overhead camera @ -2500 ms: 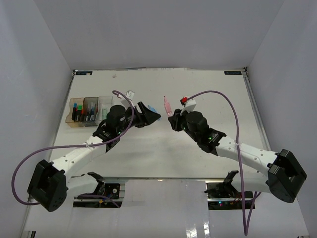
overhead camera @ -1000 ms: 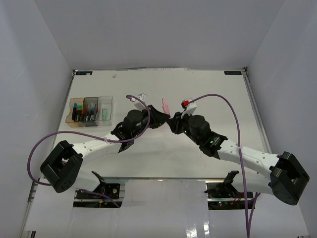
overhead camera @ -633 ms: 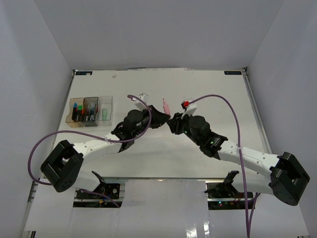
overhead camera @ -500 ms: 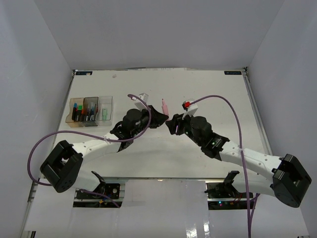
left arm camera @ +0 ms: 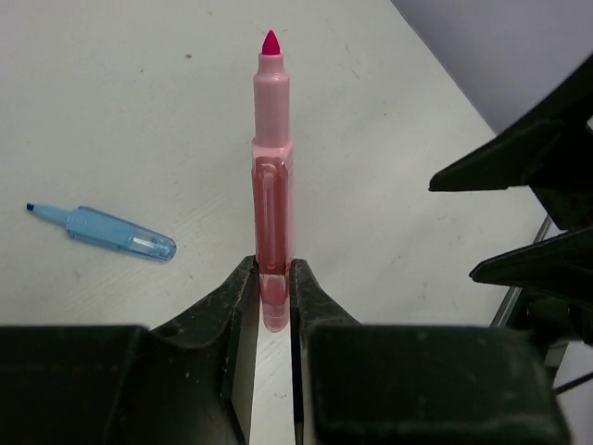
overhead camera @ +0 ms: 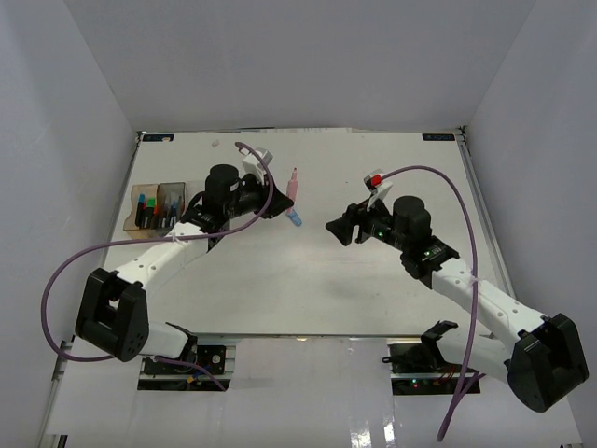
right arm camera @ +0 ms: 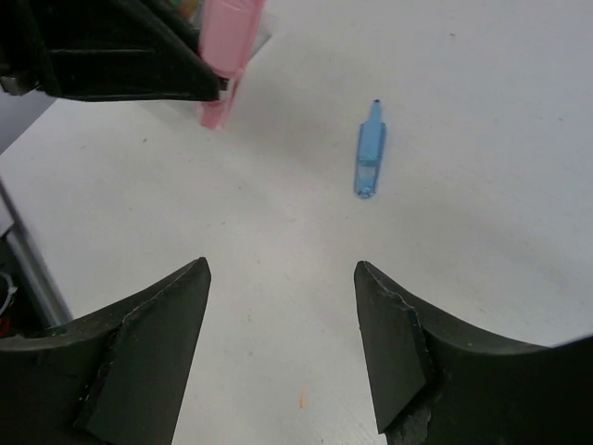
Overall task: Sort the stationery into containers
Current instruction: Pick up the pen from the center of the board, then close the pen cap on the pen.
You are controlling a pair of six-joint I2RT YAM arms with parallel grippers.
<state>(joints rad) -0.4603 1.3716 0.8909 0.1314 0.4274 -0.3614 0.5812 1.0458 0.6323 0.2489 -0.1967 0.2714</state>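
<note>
Left hand: closed on the blunt end of the pink pen. The pen juts straight out past the fingers with its tip pointing away, and it is carried above the tabletop, far of centre.
Right hand: jaws spread wide with nothing between them. It hovers right of centre and faces left.
Blue piece: lies loose and flat on the tabletop between the two hands, just on the near side of the raised pen in the top view.
Containers: a row of three at the far left, already holding several items. The left hand is just to their right.
Step in hand: probably holding the pink pen up in mid-air near the centre for the right hand to close on.
Doing it well: the grip sits at the very end of the pen, so most of its length hangs free and could swing or slip. Move slowly and, once at the containers, turn the pen to lie along the box, lower it past the rim, and only then loosen the fingers. The rightmost box seems to hold a pale piece already, so it looks like the likely home.
Edges and room: hardly any bare tabletop lies between the left hand and the containers. The containers sit near the left edge and wall, so an overshoot has little margin. A purple cable loops over the left wrist. The right hand is well apart, so it can reach the blue piece without crossing the left arm.
</note>
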